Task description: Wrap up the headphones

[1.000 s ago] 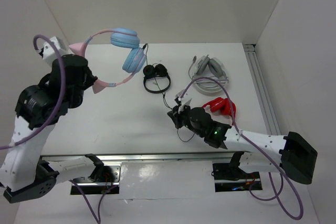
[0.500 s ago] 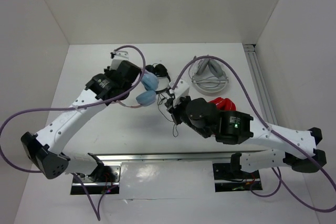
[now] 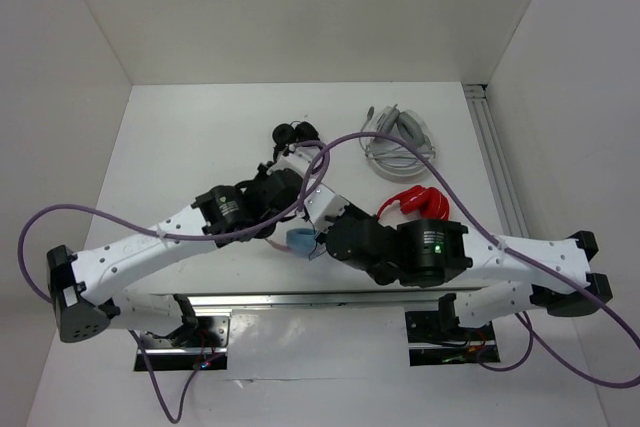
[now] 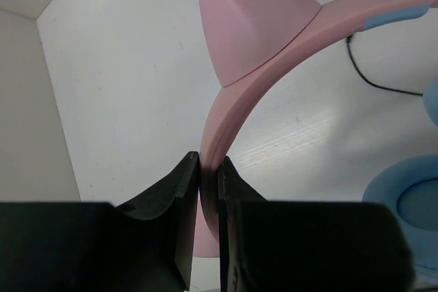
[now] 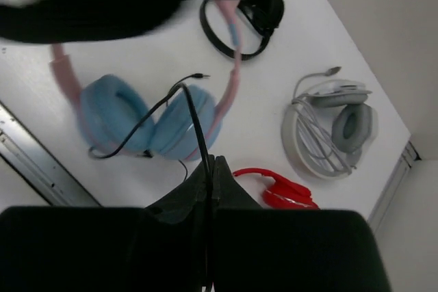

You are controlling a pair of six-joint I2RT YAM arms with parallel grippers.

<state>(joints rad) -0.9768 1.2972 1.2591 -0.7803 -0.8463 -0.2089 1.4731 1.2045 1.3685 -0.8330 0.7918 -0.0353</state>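
- Clamping the pink plastic headband point(image 4: 236, 117) just below its pointed cat ear point(image 4: 253, 18), the left gripper point(image 4: 209, 169) has both black fingers pressed flat against the band, with no gap on either side.
- The pink cat-eared headphones point(image 5: 147, 121) with padded light blue ear cups sit near the front middle of the white table point(image 3: 190, 147), between the two arms. From above only one blue cup point(image 3: 300, 240) shows under the crossed arms.
- Whether the cups rest on the table or hang just clear of it cannot be told.
- The right gripper point(image 5: 210, 163) is pinched together on the thin black cable point(image 5: 193, 111). The cable rises from between its fingertips, loops across the two blue cups and ends in a loose plug point(image 5: 199, 75).
- Farther back lie a small all-black headphone pair point(image 3: 296, 133) and a grey-and-white pair with a coiled cord point(image 3: 400, 139) — well apart from each other.
- A glossy red headphone pair point(image 3: 415, 202) lies just beside the right arm.
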